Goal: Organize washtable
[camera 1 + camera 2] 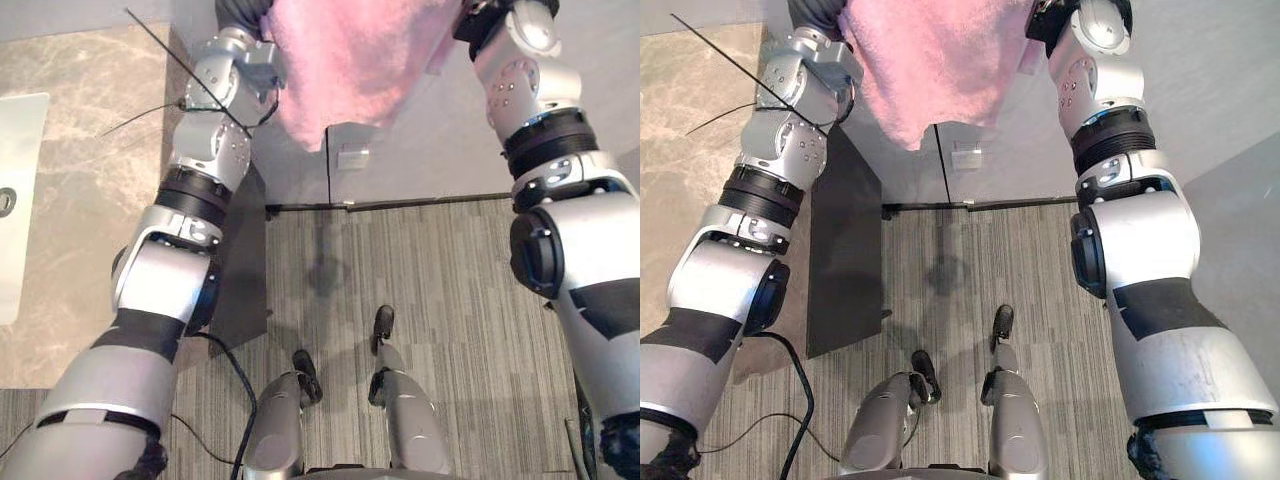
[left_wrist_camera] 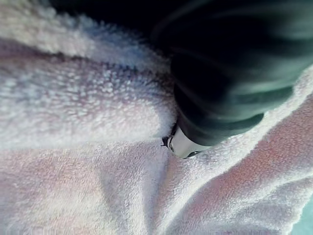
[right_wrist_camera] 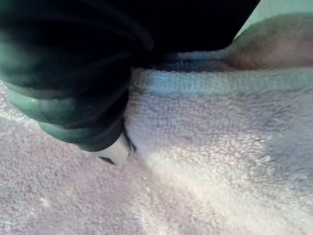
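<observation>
A fluffy pink towel [image 1: 345,60] hangs high in front of me, stretched between my two raised arms, its lower edge dangling free over the floor. My left hand [image 2: 230,88] is buried in the towel's left side, with just its dark ribbed cover and a silvery metal tip showing against the pile. On the other side my right hand [image 3: 73,83] is sunk into the cloth below a stitched hem [image 3: 215,83]. The towel hides how either hand holds it.
A beige marble countertop [image 1: 90,200] runs along my left, with a white basin [image 1: 20,200] set in it. Its dark cabinet side [image 1: 240,290] drops to striped grey carpet [image 1: 440,290]. A grey wall with a small plate [image 1: 352,157] stands behind the towel.
</observation>
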`<state>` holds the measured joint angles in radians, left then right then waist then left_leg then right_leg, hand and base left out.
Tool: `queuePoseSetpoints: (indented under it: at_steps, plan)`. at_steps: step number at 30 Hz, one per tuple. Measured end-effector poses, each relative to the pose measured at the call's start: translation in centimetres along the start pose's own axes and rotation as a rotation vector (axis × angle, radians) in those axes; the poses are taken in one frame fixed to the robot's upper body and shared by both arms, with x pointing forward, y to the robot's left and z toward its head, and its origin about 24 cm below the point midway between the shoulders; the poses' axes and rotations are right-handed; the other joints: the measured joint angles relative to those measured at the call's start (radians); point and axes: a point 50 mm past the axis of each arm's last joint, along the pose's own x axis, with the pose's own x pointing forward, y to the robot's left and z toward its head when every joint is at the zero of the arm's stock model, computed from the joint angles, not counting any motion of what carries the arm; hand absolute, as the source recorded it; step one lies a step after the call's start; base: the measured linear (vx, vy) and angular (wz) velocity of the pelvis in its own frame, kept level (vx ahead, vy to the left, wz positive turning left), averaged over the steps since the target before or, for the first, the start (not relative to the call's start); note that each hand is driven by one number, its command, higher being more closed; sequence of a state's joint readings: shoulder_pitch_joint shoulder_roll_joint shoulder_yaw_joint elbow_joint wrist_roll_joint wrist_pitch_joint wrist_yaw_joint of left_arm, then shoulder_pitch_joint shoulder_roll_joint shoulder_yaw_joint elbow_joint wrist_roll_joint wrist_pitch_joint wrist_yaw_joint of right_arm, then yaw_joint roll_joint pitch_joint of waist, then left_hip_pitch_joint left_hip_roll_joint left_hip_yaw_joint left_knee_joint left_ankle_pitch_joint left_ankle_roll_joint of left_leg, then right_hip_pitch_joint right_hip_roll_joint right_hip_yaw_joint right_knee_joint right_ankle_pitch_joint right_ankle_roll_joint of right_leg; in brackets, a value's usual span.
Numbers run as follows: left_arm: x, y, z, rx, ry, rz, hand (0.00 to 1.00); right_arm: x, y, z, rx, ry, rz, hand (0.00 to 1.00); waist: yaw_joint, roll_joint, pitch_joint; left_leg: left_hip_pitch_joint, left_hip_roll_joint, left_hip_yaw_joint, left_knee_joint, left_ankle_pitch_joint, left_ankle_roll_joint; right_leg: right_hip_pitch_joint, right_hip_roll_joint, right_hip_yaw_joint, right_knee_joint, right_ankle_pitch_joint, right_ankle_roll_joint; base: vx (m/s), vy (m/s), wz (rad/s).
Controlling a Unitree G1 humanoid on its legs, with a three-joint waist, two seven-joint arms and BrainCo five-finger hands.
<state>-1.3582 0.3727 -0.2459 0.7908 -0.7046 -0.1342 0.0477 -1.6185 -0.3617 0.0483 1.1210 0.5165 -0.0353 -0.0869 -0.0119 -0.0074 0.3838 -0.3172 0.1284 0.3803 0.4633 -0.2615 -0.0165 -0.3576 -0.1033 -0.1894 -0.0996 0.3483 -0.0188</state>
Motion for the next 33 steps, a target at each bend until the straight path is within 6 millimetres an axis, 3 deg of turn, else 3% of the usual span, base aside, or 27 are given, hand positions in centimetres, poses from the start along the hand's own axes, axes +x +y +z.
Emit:
queuePoseSetpoints:
  at_steps: [8, 14, 15, 21, 27, 33]
  plan:
    - [0.8, -1.8, 0.6, 0.012, -0.008, -0.038, 1.00, 0.0, 0.0, 0.0, 0.000, 0.003, -0.001, 1.00, -0.002, 0.000, 0.000, 0.001, 0.010, 0.005, 0.010, -0.007, -0.003, 0.000, 0.009, 0.001, 0.000, 0.000, 0.000, -0.06, 0.095, -0.04]
    - [0.8, -2.0, 0.3, 0.022, 0.001, -0.043, 1.00, 0.0, -0.1, -0.1, -0.002, 0.004, -0.003, 1.00, -0.003, 0.000, 0.000, 0.001, 0.011, 0.005, 0.011, -0.008, -0.004, 0.000, 0.010, 0.001, 0.000, 0.000, 0.000, -0.06, 0.089, -0.01]
    - [0.8, -2.0, 0.3, 0.024, 0.001, -0.043, 0.00, 0.0, -0.1, -0.1, -0.006, 0.004, -0.003, 0.00, -0.003, 0.000, 0.000, 0.001, 0.011, 0.005, 0.011, -0.008, -0.004, 0.000, 0.010, 0.001, 0.000, 0.000, 0.000, -0.06, 0.096, 0.00]
    - [0.7, -1.8, 0.0, 0.042, 0.012, -0.039, 0.00, -0.1, -0.5, -0.9, -0.019, 0.039, -0.021, 0.00, -0.001, 0.001, 0.000, 0.001, 0.011, 0.002, 0.011, -0.008, -0.004, 0.000, 0.009, 0.001, 0.000, 0.000, 0.000, -0.06, 0.104, 0.00]
    - [-0.3, -0.4, -2.1, 0.088, 0.085, -0.021, 0.00, -0.3, -0.9, -1.7, -0.024, 0.063, -0.023, 0.00, 0.000, 0.005, -0.003, 0.005, 0.011, 0.003, 0.008, -0.008, -0.004, 0.000, 0.010, 0.003, 0.000, 0.000, 0.000, -0.04, 0.072, -0.02]
    - [-2.3, 4.1, -1.7, 0.253, 0.113, -0.037, 0.00, -1.3, -1.9, -4.0, -0.145, 0.105, 0.012, 0.00, 0.005, 0.009, -0.005, 0.018, 0.010, 0.011, -0.004, -0.006, -0.005, 0.004, 0.011, 0.009, 0.000, 0.000, 0.000, 0.00, 0.000, -0.03]
